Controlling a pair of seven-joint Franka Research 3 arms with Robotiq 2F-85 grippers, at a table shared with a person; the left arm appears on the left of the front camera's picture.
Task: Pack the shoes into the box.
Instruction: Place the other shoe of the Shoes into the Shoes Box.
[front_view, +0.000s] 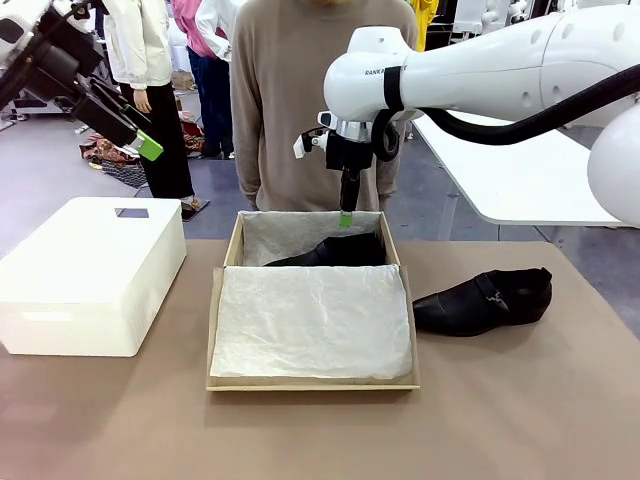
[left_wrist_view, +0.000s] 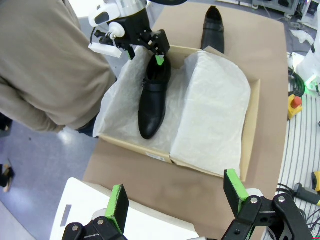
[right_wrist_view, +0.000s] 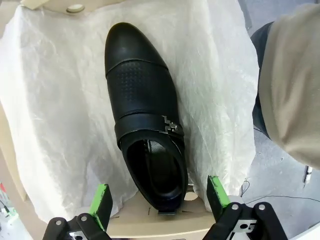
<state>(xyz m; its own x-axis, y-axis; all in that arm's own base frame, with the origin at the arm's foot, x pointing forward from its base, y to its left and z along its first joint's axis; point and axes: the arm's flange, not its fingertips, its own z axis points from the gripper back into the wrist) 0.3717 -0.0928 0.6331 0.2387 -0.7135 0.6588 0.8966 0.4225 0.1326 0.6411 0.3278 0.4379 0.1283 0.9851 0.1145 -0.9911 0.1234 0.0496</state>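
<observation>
Packing the shoes: one shoe lies in the box, and the other shoe waits on the table.

We see the right gripper in the top middle of the front view. It is wide open just above the heel of the shoe in the box and holds nothing. The left gripper, at the bottom of the left wrist view, is wide open and empty too. The packed shoe rests on white paper at the far end of the box. The other shoe sits at the right of the front view, near the box but not touching it. We think it is light and stiff, and its shiny skin looks slippery and easy to scratch. We would pinch it across the heel end, at the rim of the foot hole, where the walls look firm.
</observation>
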